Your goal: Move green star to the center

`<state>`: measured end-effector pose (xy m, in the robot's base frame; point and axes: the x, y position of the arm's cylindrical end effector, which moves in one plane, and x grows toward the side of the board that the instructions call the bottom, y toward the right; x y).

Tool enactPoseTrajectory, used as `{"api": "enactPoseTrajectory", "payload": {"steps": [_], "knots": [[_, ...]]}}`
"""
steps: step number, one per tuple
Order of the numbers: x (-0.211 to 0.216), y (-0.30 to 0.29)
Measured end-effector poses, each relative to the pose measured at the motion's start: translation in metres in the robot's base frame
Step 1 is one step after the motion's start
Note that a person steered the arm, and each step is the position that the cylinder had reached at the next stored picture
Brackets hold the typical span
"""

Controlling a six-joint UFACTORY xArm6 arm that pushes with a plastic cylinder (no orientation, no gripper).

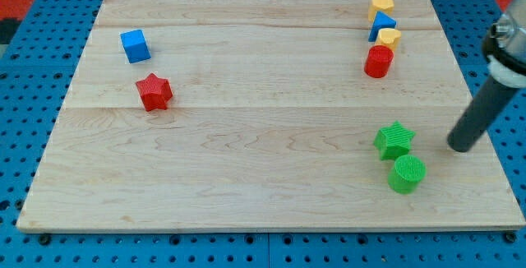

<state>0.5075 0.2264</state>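
The green star (394, 140) lies on the wooden board (263, 136) at the lower right. A green cylinder (407, 174) sits just below it, almost touching. My tip (461, 146) is the lower end of the dark rod at the view's right, a short gap to the right of the green star and level with it, touching no block.
At the top right stands a column of a yellow block (381, 5), a blue triangular block (381, 26), a second yellow block (389, 39) and a red cylinder (379, 62). A blue cube (135, 45) and a red star (154, 92) lie at the left.
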Motion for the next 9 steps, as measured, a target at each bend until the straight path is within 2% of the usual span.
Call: {"api": "enactPoseTrajectory", "payload": {"steps": [1, 2, 3, 4, 5, 6, 7, 8, 9], "knots": [[-0.011, -0.079], [-0.004, -0.056], [0.024, -0.064], [0.029, -0.132], [0.008, -0.145], [-0.037, -0.182], [-0.042, -0.197], [-0.043, -0.133], [-0.051, -0.136]]}}
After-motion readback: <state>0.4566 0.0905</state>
